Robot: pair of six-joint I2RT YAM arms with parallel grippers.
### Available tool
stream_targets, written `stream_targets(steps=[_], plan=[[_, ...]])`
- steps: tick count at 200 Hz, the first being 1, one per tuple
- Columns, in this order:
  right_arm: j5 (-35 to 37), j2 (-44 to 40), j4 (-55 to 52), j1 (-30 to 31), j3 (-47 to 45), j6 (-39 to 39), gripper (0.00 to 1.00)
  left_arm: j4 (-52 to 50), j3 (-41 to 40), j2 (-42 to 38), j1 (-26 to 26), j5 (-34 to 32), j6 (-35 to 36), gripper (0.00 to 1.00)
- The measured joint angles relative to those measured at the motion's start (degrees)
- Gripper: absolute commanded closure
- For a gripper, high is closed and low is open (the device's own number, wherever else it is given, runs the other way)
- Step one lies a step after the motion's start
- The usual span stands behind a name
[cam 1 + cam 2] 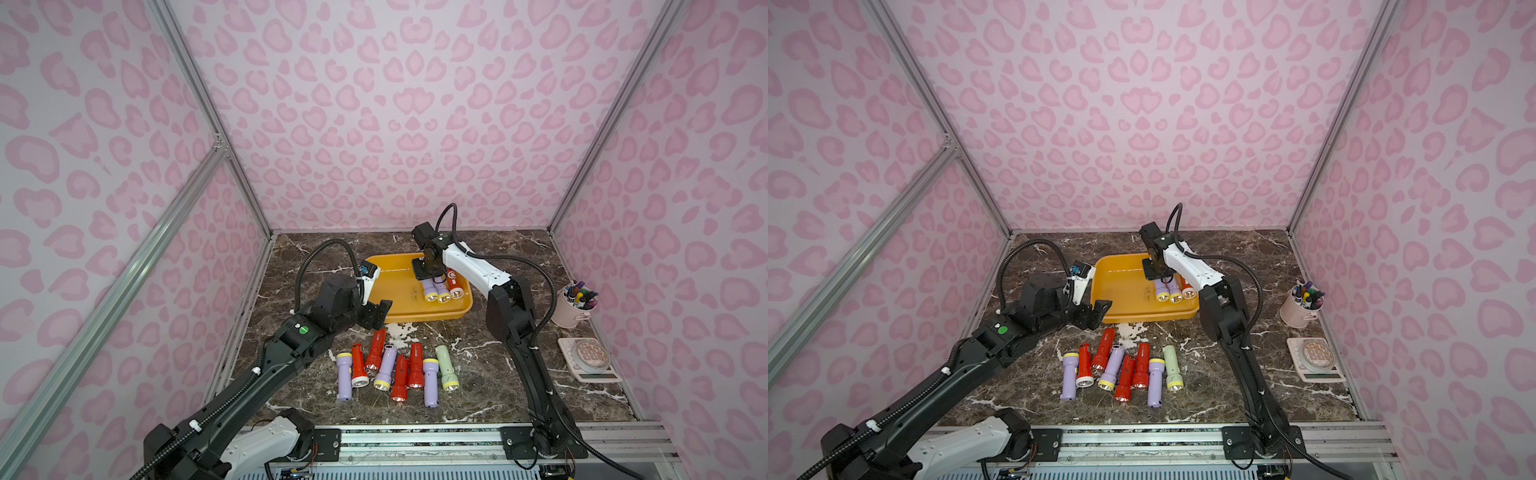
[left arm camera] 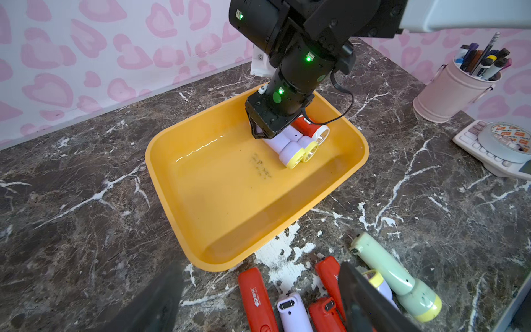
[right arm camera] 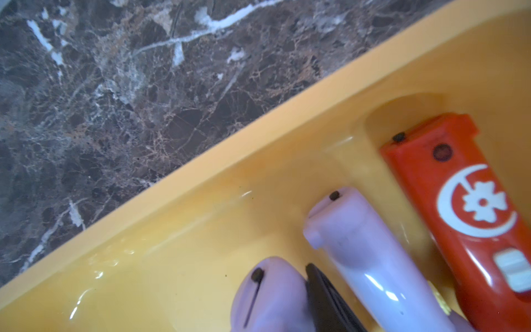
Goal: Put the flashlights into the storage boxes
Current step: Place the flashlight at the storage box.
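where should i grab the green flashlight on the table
Grip the green flashlight around its slim handle, the end nearer the tray, coming straight down with the jaws across its width. It lies flat, and its yellow-ringed head flares wider; the handle's far part looks clear of the lilac flashlight beside it.

The tray [image 1: 415, 318] is yellow-orange; its lilac flashlights [image 1: 429, 288] have yellow head rings, its red flashlight [image 3: 471, 201] a white crescent. Lower in the frame, one pale green flashlight [image 1: 445, 363] — on a dark brown, white-veined counter [image 1: 478, 386], walls [image 1: 415, 124] pale pink with darker blotches.
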Motion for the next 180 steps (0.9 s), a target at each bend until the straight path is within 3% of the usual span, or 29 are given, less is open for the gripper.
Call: stream_targets(steps=[70,114,139,180], plan=[[0.7,-0.5,-1.1,-0.8,0.4,-1.1,0.47,-0.4,-0.1,-0.2,0.1,-0.4,-0.5,0.14],[3.6,-10.9,-3.1,2.0,-1.8,-2.9,0.46,-0.6,-0.1,-1.0,0.1,-0.3,-1.0,0.14],[4.5,-20.4,-2.5,3.7,-10.8,-3.1,0.47,-1.2,-0.1,-1.2,0.1,0.3,-1.6,0.14],[3.4,-37.8,1.1,4.9,-34.6,0.0,0.49,-0.1,-3.0,-3.2,-0.9,1.8,-5.6,0.14]])
